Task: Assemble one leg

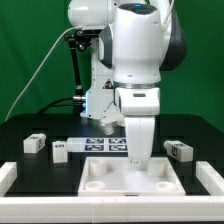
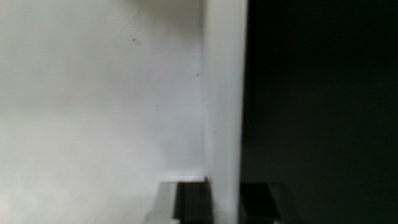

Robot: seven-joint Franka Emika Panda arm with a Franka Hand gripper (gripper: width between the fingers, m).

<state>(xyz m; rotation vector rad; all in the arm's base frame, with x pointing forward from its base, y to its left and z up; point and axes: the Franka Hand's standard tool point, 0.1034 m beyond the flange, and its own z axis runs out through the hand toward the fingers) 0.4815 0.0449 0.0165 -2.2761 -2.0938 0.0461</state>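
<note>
We found the exterior view bright and evenly lit. The white arm (image 1: 135,50) glared at upper centre, the held panel rim lost its edges against it, and soft shadows filled the panel (image 1: 125,178) sockets at lower centre. The wrist view was half dark and blurred throughout.

The arm (image 1: 138,60) hangs right over the big white panel (image 1: 130,181), blocking the middle! On the exterior view's left, bare black surface (image 1: 25,130) lies open behind the outer leg (image 1: 35,144) and inner leg (image 1: 60,150). On the right, a lone leg (image 1: 180,150) is all that stands in the way.
</note>
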